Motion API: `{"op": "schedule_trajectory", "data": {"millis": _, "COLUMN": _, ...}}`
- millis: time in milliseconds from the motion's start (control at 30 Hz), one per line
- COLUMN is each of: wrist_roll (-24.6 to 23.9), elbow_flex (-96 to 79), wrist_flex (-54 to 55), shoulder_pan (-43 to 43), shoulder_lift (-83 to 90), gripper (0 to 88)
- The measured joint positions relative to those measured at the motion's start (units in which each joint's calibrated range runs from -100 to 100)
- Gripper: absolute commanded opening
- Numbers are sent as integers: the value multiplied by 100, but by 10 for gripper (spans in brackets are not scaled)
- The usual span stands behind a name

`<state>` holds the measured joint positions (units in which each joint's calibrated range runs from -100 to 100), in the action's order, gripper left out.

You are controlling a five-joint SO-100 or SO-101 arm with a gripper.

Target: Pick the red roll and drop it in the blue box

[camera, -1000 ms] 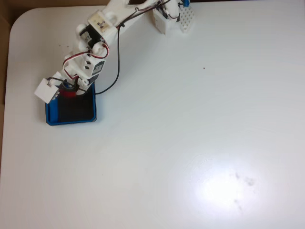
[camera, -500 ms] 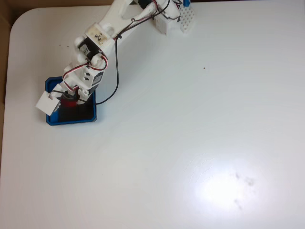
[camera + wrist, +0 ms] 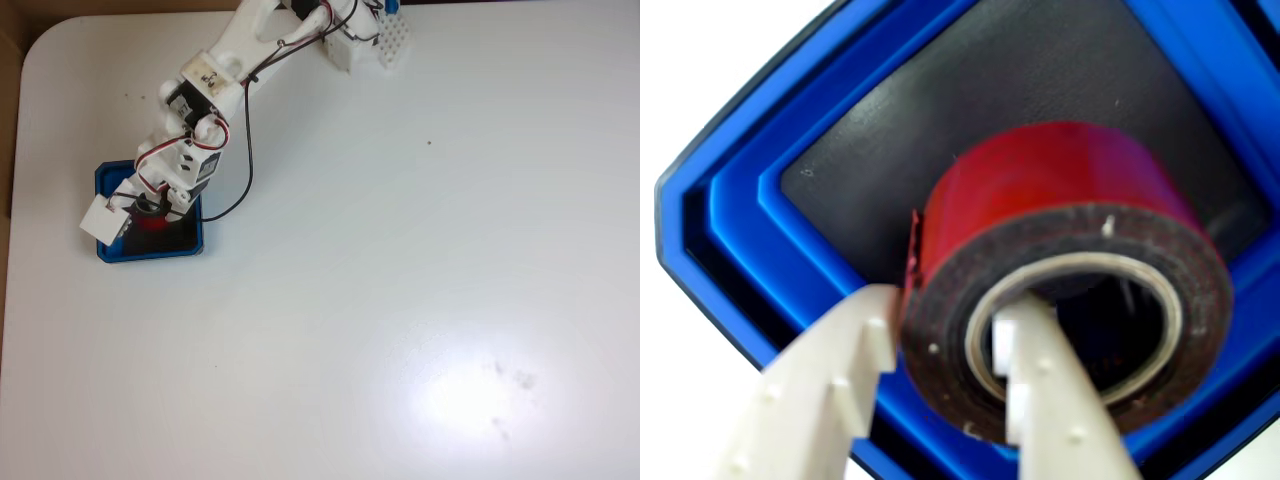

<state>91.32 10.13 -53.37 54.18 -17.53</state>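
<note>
Since the frame a second back I am seeing the arm shift a little over the blue box [image 3: 112, 178], keeping the red roll [image 3: 153, 221] above its black floor. In the wrist view the pincer [image 3: 940, 345] is gripping the roll's [image 3: 1060, 250] wall, one finger [image 3: 845, 375] outside and the other inside the pale core. The roll is hanging directly over the tray's [image 3: 740, 215] floor, core axis pointing along the fingers, so I am judging that letting go should drop it inside.

A hobby desk: plain white table [image 3: 420, 300], small 3D-printed arm [image 3: 215, 80].
</note>
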Motion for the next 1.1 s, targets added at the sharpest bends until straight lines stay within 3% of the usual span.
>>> {"op": "schedule_trajectory", "data": {"millis": 200, "wrist_roll": 0, "elbow_flex": 0, "wrist_flex": 0, "shoulder_pan": 89, "shoulder_lift": 296, "gripper": 130}}
{"op": "schedule_trajectory", "data": {"millis": 433, "wrist_roll": 0, "elbow_flex": -825, "wrist_flex": 0, "shoulder_pan": 633, "shoulder_lift": 2269, "gripper": 130}}
{"op": "schedule_trajectory", "data": {"millis": 700, "wrist_roll": -17, "elbow_flex": -3803, "wrist_flex": 304, "shoulder_pan": 1039, "shoulder_lift": 5563, "gripper": 130}}
{"op": "schedule_trajectory", "data": {"millis": 1100, "wrist_roll": -8, "elbow_flex": -8915, "wrist_flex": 2734, "shoulder_pan": 1049, "shoulder_lift": 9145, "gripper": 130}}
